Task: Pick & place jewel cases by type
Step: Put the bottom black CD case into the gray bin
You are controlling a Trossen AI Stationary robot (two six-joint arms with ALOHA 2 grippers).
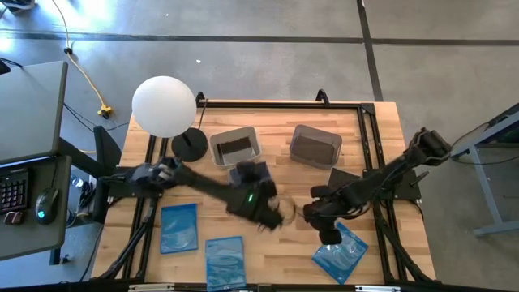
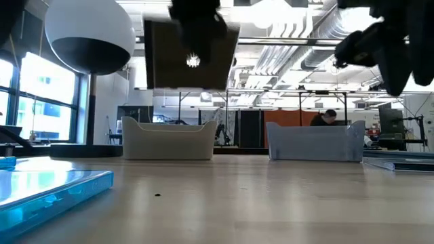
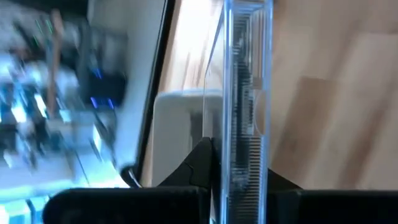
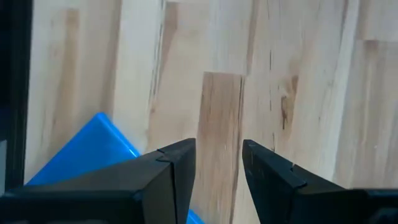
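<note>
My left gripper (image 3: 239,163) hangs over the middle of the table (image 1: 268,209), shut on a square black jewel case (image 2: 193,57) that it carries in the air. My right gripper (image 4: 219,152) is open and hovers low over bare wood beside a blue case (image 4: 93,155), near the table's near right corner (image 1: 328,231). Three blue cases lie flat along the near edge (image 1: 178,227), (image 1: 225,261), (image 1: 340,253). Another black case (image 1: 347,177) lies flat under the right arm. My left gripper pinches the black case between its two fingers (image 3: 202,163), which come from above at a slant. They are on its upper edge (image 2: 193,22). In the left wrist view the case shows edge-on (image 3: 245,93). It hangs upright below the fingers, lifted clear of the table.
Two deep tubs stand side by side toward the far edge (image 1: 235,146), (image 1: 316,146), with a dark case inside the left one only. A lamp with a white globe (image 1: 165,105) and black base (image 1: 189,146) stands at the far left. Bare wood lies between the tubs and the blue cases.
</note>
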